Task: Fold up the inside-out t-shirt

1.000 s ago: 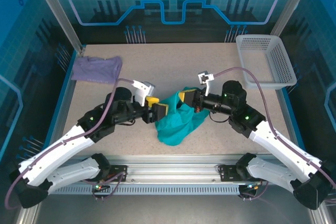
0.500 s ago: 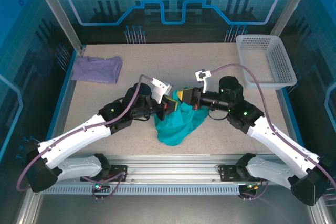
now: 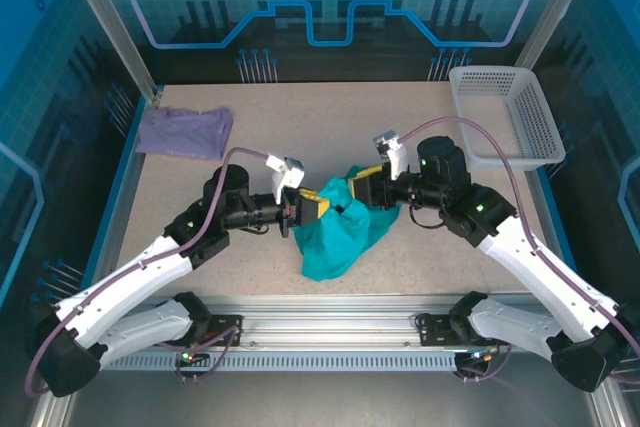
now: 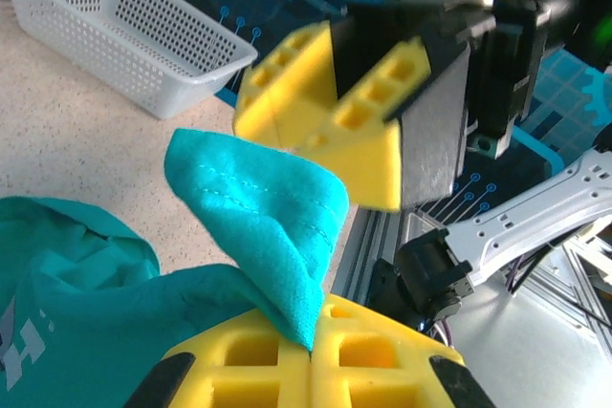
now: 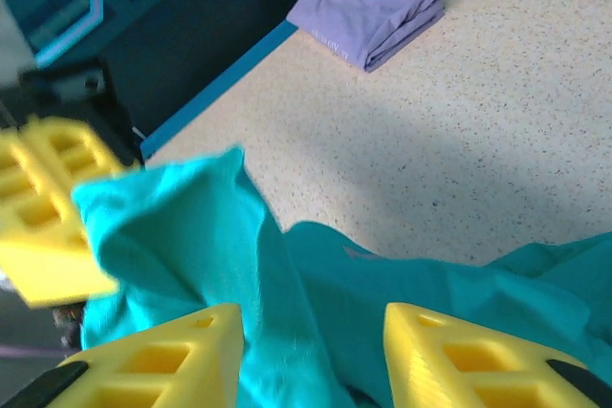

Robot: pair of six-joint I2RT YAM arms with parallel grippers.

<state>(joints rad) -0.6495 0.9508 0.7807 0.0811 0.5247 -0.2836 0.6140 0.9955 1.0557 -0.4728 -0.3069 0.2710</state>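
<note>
On the worktop (image 3: 300, 137), top view: the inside-out t-shirt (image 3: 340, 237) is a crumpled heap with no fold made. By my reading, flattening and every fold remain to do. It lies between and below the left end effector (image 3: 312, 209) and the right end effector (image 3: 365, 187), which face each other over its far edge.

Left wrist view: left end effector pressed together, pinching a raised flap of the shirt.

Right wrist view: right end effector spread, with cloth lying between and under its fingers (image 5: 459, 351), not clamped.

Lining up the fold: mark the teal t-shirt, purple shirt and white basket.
teal t-shirt (image 3: 335, 242): top view, middle of the bunched cloth.
purple shirt (image 3: 185, 132): top view, centre of the folded pile.
white basket (image 3: 510, 117): top view, bare mesh floor.
</note>
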